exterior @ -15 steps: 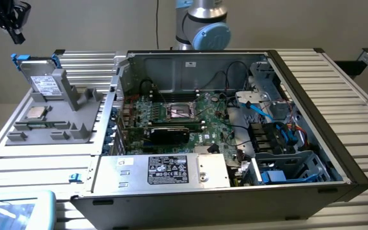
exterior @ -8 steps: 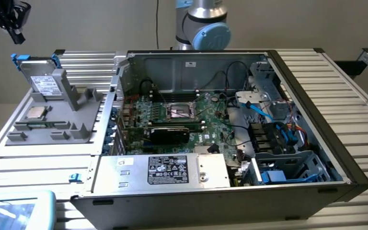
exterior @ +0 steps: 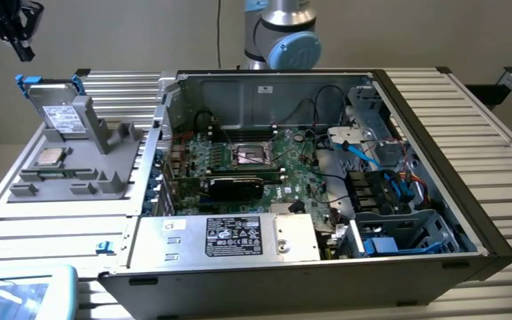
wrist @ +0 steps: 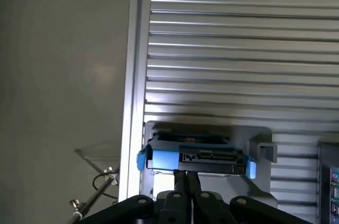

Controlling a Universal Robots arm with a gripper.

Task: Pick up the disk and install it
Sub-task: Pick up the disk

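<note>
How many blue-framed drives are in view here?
2. The disk stands in the grey holder at the exterior view's left; another blue-framed unit sits in the case's drive cage. Others may be hidden.

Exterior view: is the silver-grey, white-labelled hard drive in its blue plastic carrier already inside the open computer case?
No: the hard drive stands upright in the grey plastic holder outside the case, on the exterior view's left.

Open computer case (exterior: 265, 97), grey holder (exterior: 114, 167), processor chip (exterior: 50, 158), slatted table (exterior: 469, 127)
</note>
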